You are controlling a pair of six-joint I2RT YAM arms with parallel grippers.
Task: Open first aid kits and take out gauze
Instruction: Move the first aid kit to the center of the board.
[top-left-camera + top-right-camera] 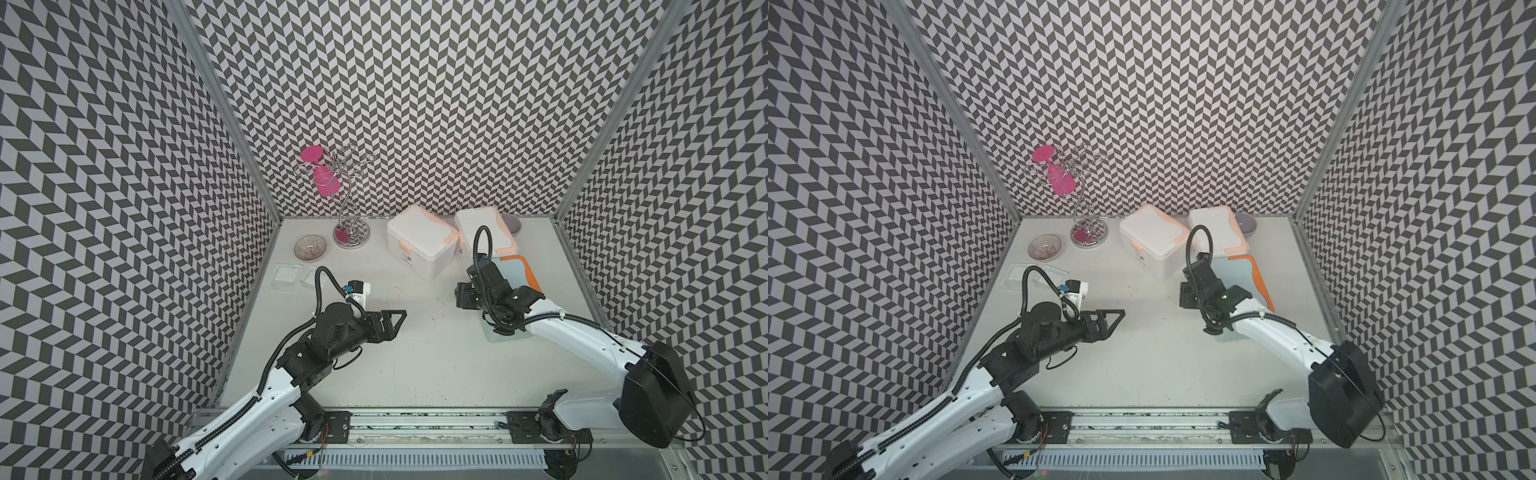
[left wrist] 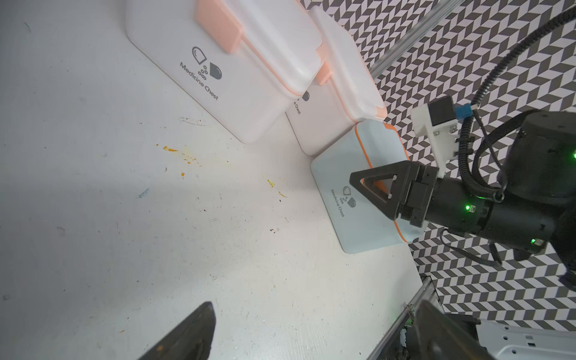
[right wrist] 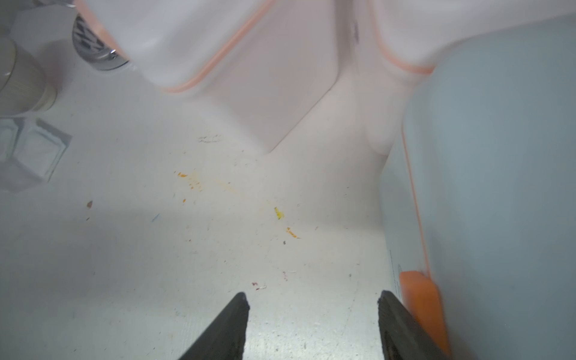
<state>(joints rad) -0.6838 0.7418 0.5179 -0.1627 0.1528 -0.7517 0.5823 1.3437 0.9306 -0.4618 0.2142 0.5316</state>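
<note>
Three first aid kits stand at the back right, all with lids down: two white ones (image 1: pixel 419 245) (image 1: pixel 486 232) and a pale blue one (image 1: pixel 517 270) with orange trim. My right gripper (image 3: pixel 313 299) hovers low over the table by the blue kit's front face, open, with nothing between its fingers; one fingertip (image 3: pixel 389 308) is right beside the kit's orange latch (image 3: pixel 420 305). My left gripper (image 1: pixel 399 321) hangs wide open over mid-table, holding nothing. Two gauze pads (image 1: pixel 284 275) (image 1: pixel 311 276) lie flat at the far left of the table.
A ribbed glass bowl (image 1: pixel 309 248) sits behind the gauze. A chrome wire stand (image 1: pixel 351 237) holds a pink glass (image 1: pixel 326 183). A grey bowl (image 1: pixel 512 224) is tucked behind the white kits. Patterned walls enclose three sides.
</note>
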